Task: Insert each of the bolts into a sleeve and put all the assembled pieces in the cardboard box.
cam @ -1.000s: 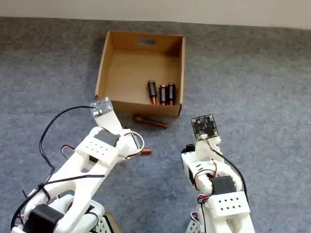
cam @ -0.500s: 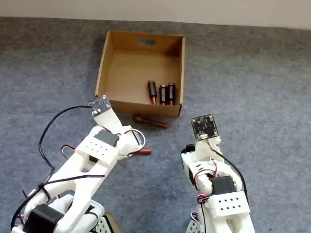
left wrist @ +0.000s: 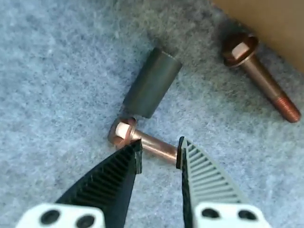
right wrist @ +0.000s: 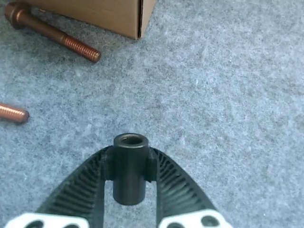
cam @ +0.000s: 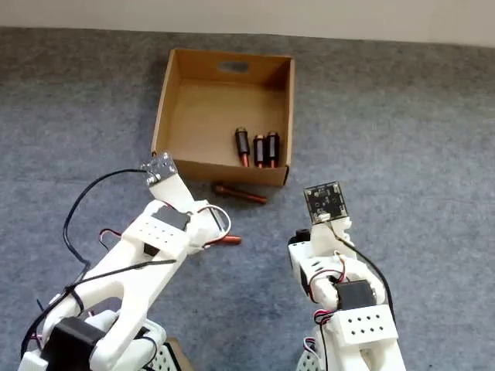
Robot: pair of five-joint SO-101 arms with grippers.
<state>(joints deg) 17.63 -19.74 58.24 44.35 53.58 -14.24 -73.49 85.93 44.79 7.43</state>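
**Left jaws spread over a bolt, right jaws clamped on a sleeve**

The cardboard box (cam: 199,124) sits on the grey bench (cam: 402,116) ahead of both arms, its top open. Inside it, near the front wall towards the right corner, three assembled pieces (cam: 259,149) lie side by side, each a dark sleeve with a copper bolt end showing.

Just outside the box's front wall a loose bolt (cam: 240,193) lies on the bench, roughly parallel to that wall and close beside it. The left wrist view shows the same bolt (left wrist: 259,73) with its hex head towards the box and its threaded end pointing away.

The left jaws are released and hang low over a second bolt (left wrist: 147,142), one tip on each side of its smooth shank, the flanged head sticking out past one tip. Whether the tips touch the shank cannot be told. This bolt rests on the bench, and from the high view its far end (cam: 230,240) pokes out from beneath the left arm. A bare sleeve (left wrist: 153,83) lies on its side just beside the bolt's head, angled away from it, between the two bolts.

The right jaws are clenched on another sleeve (right wrist: 129,166), gripping it by its sides with the open bore facing the wrist camera. They hold it above the bench, apart from the box's front right corner (right wrist: 140,19).
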